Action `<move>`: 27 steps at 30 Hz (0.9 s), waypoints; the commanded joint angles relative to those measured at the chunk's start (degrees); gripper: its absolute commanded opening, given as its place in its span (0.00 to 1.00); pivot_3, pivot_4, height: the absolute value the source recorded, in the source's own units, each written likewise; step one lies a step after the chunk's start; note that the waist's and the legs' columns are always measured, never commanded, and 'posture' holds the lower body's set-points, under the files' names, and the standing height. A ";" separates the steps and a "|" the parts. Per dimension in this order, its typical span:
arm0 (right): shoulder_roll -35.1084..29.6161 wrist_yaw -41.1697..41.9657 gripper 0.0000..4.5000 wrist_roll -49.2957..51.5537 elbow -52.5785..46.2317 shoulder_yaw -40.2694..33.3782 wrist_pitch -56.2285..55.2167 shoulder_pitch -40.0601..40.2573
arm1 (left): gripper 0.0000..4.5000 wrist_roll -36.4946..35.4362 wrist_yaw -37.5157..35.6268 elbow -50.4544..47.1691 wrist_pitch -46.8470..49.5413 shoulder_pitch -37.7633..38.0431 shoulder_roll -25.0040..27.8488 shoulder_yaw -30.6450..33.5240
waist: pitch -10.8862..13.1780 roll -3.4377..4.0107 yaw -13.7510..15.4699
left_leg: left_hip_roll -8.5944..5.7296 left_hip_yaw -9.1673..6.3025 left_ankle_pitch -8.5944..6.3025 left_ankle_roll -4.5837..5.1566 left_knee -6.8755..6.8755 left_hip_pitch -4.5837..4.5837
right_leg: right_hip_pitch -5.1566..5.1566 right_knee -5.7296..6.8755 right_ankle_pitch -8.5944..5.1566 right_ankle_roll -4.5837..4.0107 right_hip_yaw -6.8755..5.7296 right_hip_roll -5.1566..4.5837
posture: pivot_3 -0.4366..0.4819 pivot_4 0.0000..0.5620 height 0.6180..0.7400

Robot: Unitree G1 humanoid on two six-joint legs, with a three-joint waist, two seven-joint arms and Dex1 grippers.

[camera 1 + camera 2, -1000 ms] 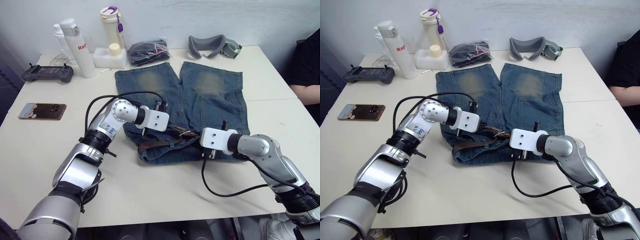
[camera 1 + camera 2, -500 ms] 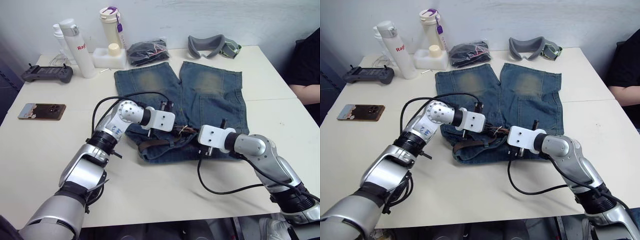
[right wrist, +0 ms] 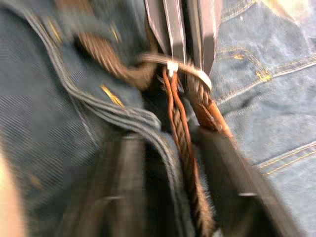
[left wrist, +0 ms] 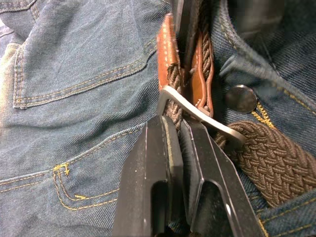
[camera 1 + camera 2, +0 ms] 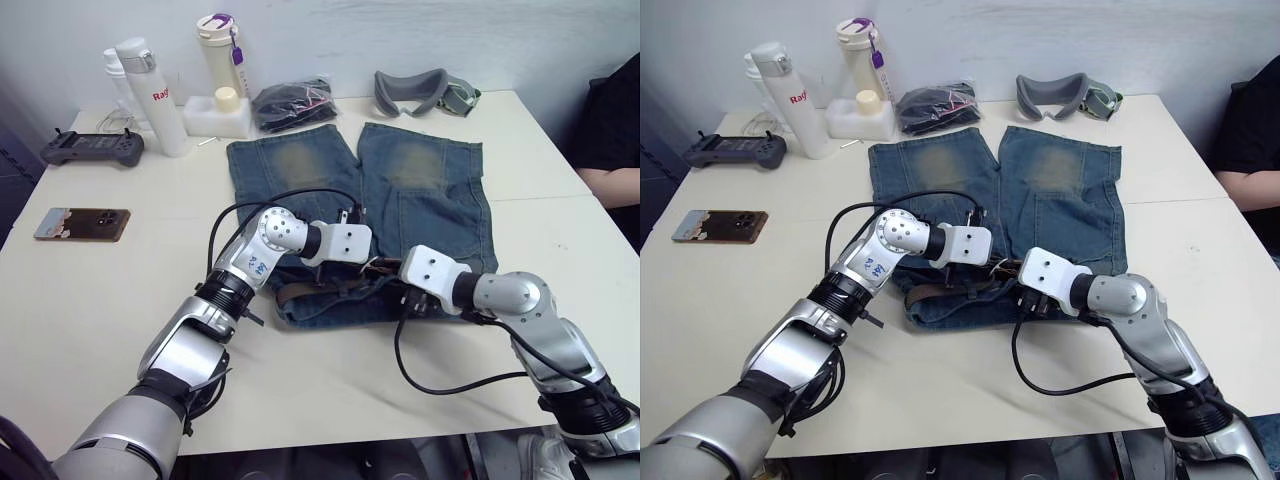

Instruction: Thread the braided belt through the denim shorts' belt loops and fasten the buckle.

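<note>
Denim shorts (image 5: 400,190) are lying flat mid-desk (image 5: 90,300), waistband facing the near edge. Left pincer (image 4: 178,136) is gripping the braided belt (image 4: 276,158) right at the buckle (image 4: 197,111) on the waistband. Right pincer (image 3: 187,148) is sitting apart, straddling the belt's leather-tipped end just beside the buckle.

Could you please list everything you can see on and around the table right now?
denim shorts: one, blue, table centre
braided belt: one, brown, along the waistband
buckle: one, silver, between the hands
bottles: three, white, far left
black bundle: one, behind the shorts
goggles: one, grey, far edge
controller: one, dark, left edge
phone: one, left side
person: one, dark sleeve, right edge
left hand: shut on the belt
right hand: at the buckle
</note>
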 commanded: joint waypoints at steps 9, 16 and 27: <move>-12.52 5.50 0.99 10.53 -3.14 -11.57 9.34 -3.08 | 0.00 0.29 -0.33 0.27 -1.51 0.01 -1.00 -1.02 | 0.00 0.00 0.53 | 0.03 0.04 -0.01 0.01 0.04 0.04 | 0.04 0.00 0.01 -0.01 -0.01 0.00 | 0.48 0.27 1.00; -9.55 -0.35 0.99 3.35 2.87 -3.98 -0.61 -5.47 | 0.00 0.15 0.93 0.28 -0.82 -0.56 -2.42 -0.49 | 0.00 0.00 0.77 | -0.01 0.03 -0.01 0.01 0.05 0.01 | 0.04 -0.02 0.01 -0.01 -0.02 -0.04 | 0.48 0.27 1.00; -4.93 -4.69 0.99 -3.95 8.80 2.36 -10.38 -6.65 | 0.00 -0.16 0.90 -1.41 0.85 -0.35 -3.34 -0.53 | 0.00 0.00 0.62 | -0.03 0.02 0.02 0.00 0.06 0.00 | 0.02 0.02 0.01 -0.01 -0.01 -0.03 | 0.48 0.27 1.00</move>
